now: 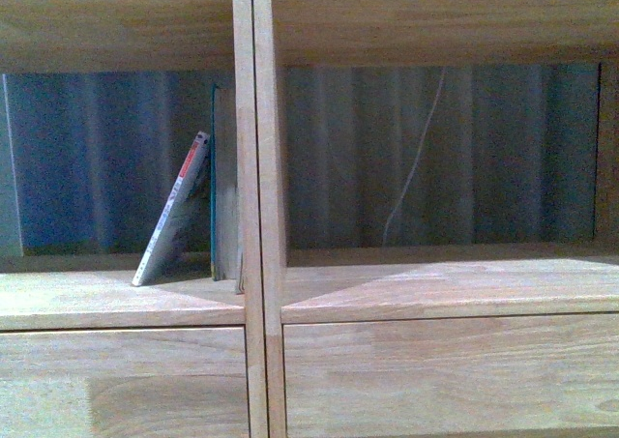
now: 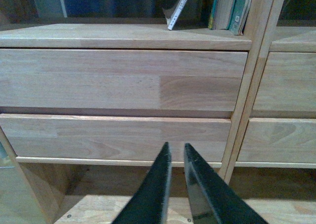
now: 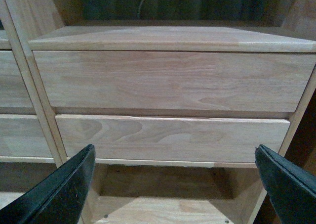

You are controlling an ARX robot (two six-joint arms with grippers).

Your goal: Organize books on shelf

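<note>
The leaning pale paperback with red-and-white spine (image 1: 172, 216) should be set upright against the slim teal-edged book (image 1: 214, 182); left gripper (image 2: 177, 152) nearly closed, right gripper (image 3: 175, 169) wide open, both empty.

At least three books stand in the left compartment of the tall light-wood bookcase (image 1: 257, 167): one floppy pale paperback with a red-and-white spine (image 1: 174, 216), leaning at centre left of the front view, and one slim teal-edged book (image 1: 225, 182) upright just right of it, with at least one more beside that. One central upright divides two open compartments. Four flat drawer fronts show across the wrist views, two per side. One thin white cord (image 1: 416, 162) hangs right of centre.
</note>
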